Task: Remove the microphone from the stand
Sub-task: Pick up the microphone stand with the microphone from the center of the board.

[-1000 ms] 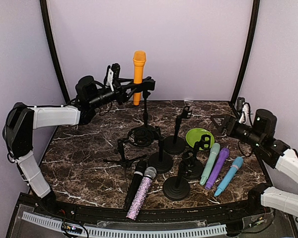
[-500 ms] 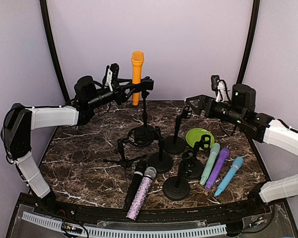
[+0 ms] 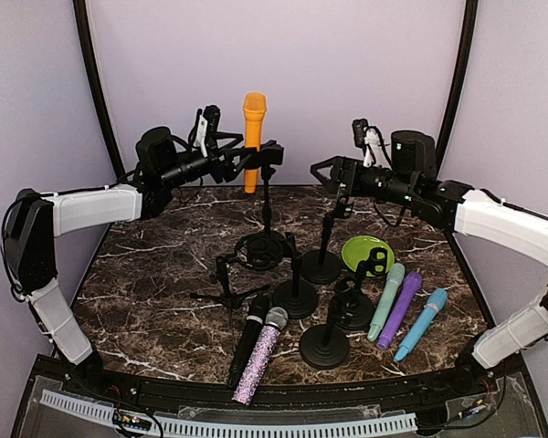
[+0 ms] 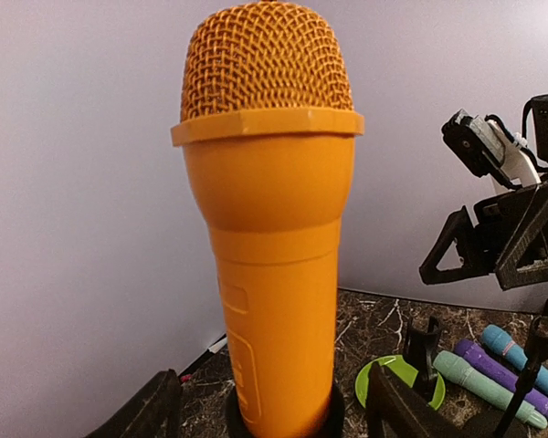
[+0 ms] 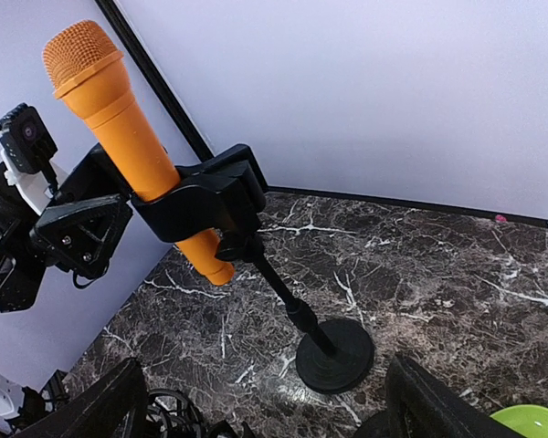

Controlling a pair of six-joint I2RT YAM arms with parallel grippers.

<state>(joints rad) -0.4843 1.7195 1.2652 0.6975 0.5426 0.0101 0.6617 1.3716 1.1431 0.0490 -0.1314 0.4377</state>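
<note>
Sitting upright in the stand (image 3: 267,205) clip, far centre of bench (image 3: 164,274): orange microphone (image 3: 254,137), not yet removed. Left claw (image 3: 245,162) straddles it, fingers apart, no grip. Right claw (image 3: 327,171) spread, well apart to its right. Grasp and lift left to do.

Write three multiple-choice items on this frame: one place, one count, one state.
1. Where is the orange microphone? A. clipped in the tall stand B. lying flat C. hanging by a cable
2. How many microphones lie on the table? A. three B. five C. seven
3. How is the right claw? A. shut on the microphone B. shut on nothing C. open, touching nothing

1 A: the stand's clip holds it.
2 B: black, glittery, mint, purple, blue.
3 C: spread wide, short of the stand.
</note>
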